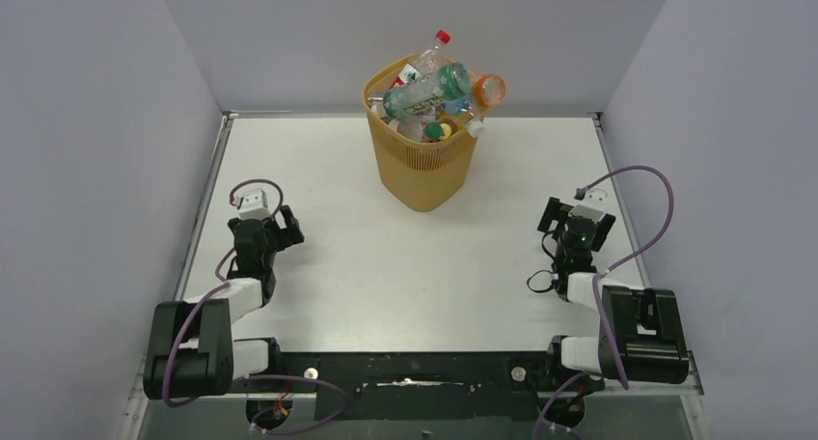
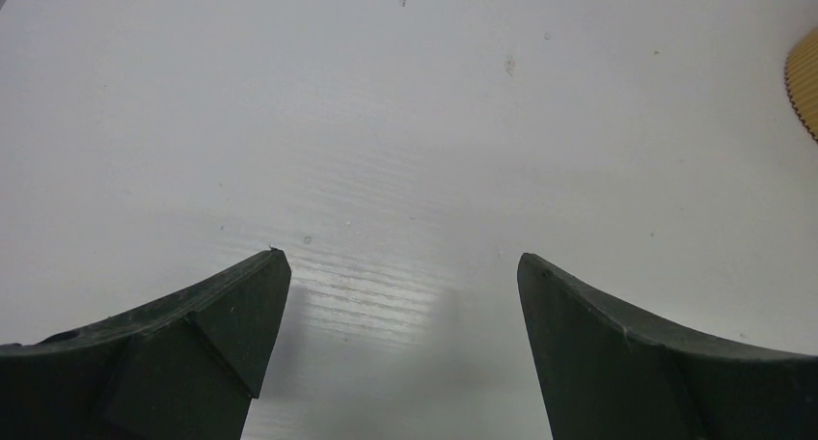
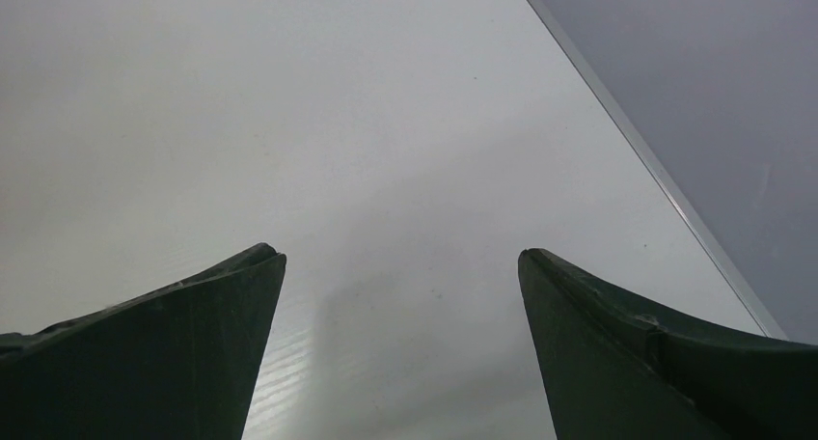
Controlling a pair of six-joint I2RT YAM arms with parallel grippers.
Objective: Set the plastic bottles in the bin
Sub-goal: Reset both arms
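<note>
The plastic bottles (image 1: 424,95) all crowd the bin (image 1: 422,170), so we hold left gripper (image 2: 400,266) and right gripper (image 3: 400,259) wide, empty, well apart from it.

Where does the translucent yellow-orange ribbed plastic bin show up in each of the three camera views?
Top external: the translucent yellow-orange ribbed plastic bin stands at the far centre of the table.
Left wrist: only a sliver of its ribbed wall, at the right edge.
Right wrist: not in view.
Shared landmark: the white table.
</note>
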